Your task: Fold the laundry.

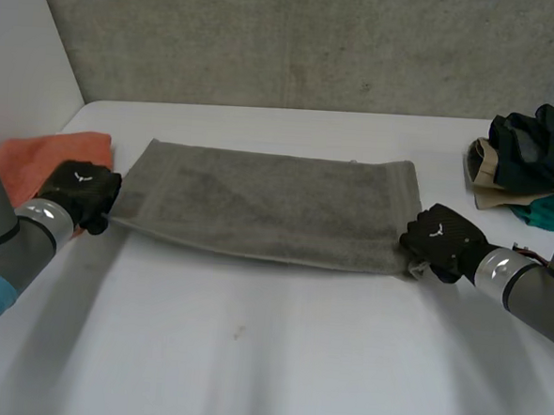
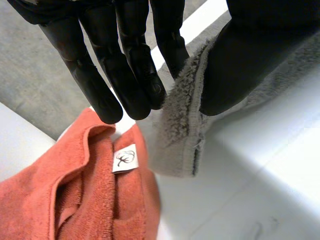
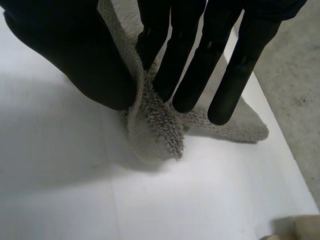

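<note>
The grey terry towel is spread out over the white desk with its near edge held up, its long axis running straight across from one hand to the other; the left hand is at the near left corner and the right hand at the near right corner, so each arm has the end on its own side. In the left wrist view the thumb and fingers are clamped on the towel's hemmed corner, which stands up between them; in the right wrist view the thumb and fingers pinch the other corner, bunched into a small peak above the desk. The towel's far long edge lies away from both hands, toward the wall; judging from that, the fold calls for carrying the near edge forward and over, both hands level, so the edge lands parallel to the far one. An orange terry cloth sits just beside the left hand; a heap of dark, beige and teal clothes lies well apart beyond the right hand.
</note>
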